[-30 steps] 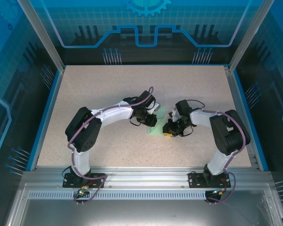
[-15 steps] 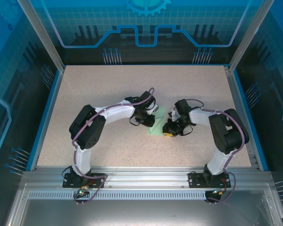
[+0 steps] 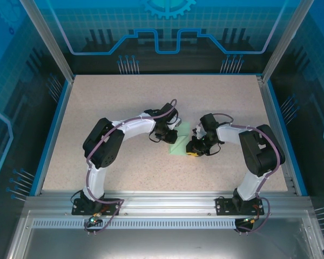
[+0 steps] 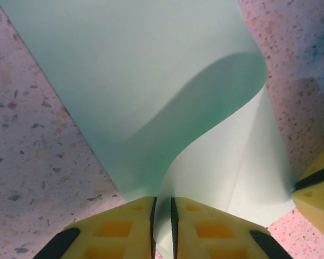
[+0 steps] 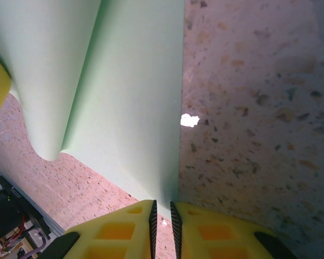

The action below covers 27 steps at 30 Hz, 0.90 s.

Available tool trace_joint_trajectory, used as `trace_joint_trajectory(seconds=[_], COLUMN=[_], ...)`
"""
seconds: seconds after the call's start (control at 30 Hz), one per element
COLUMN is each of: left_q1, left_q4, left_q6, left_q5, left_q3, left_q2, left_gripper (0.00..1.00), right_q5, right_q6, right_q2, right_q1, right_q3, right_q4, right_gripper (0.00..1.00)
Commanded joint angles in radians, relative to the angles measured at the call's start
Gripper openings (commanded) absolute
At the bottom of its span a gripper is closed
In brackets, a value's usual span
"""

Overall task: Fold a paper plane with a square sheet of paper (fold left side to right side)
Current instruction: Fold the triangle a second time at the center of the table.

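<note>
The square sheet of paper (image 3: pixel 180 143), pale mint green, lies mid-table between both arms. In the left wrist view the sheet of paper (image 4: pixel 151 81) curls up off the table, and my left gripper (image 4: pixel 162 216) is shut on its raised edge. My left gripper (image 3: pixel 169 135) sits at the sheet's left side. My right gripper (image 3: pixel 194 148) is at its right side. In the right wrist view my right gripper (image 5: pixel 162 211) is shut on the near corner of the sheet (image 5: pixel 124 97), which lies flat there and bends upward at the left.
The speckled beige table (image 3: pixel 124 102) has blue raised edges and a metal rail along the near side. A small white speck (image 5: pixel 189 120) lies on the table just right of the sheet. A yellow finger of the other gripper (image 4: pixel 316 193) shows at the sheet's far corner.
The left arm's elbow has swung to the right and its gripper has edged slightly toward the right with the paper edge. The right arm has stayed put.
</note>
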<state>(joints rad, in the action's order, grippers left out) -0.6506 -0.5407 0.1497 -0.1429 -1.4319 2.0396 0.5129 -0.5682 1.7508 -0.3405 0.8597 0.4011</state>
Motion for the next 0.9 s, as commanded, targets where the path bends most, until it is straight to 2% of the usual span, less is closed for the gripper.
trace_joint_trajectory(seconds=[0.0,0.87], left_q1=[0.007,0.008], left_q4=[-0.01,-0.011], left_q6=[-0.025,-0.016], left_q5=[0.011,0.04], left_q3=[-0.028,-0.055], left_q2=[0.017,0.058], left_gripper=[0.18,0.18], right_q5=[-0.052,-0.049], right_q6=[0.014,0.018], right_q2=[0.048,0.065], right_q1=[-0.026,-0.034], right_q3=[-0.006,0.004], right_q4=[0.045,0.055], right_gripper=[0.19,0.2])
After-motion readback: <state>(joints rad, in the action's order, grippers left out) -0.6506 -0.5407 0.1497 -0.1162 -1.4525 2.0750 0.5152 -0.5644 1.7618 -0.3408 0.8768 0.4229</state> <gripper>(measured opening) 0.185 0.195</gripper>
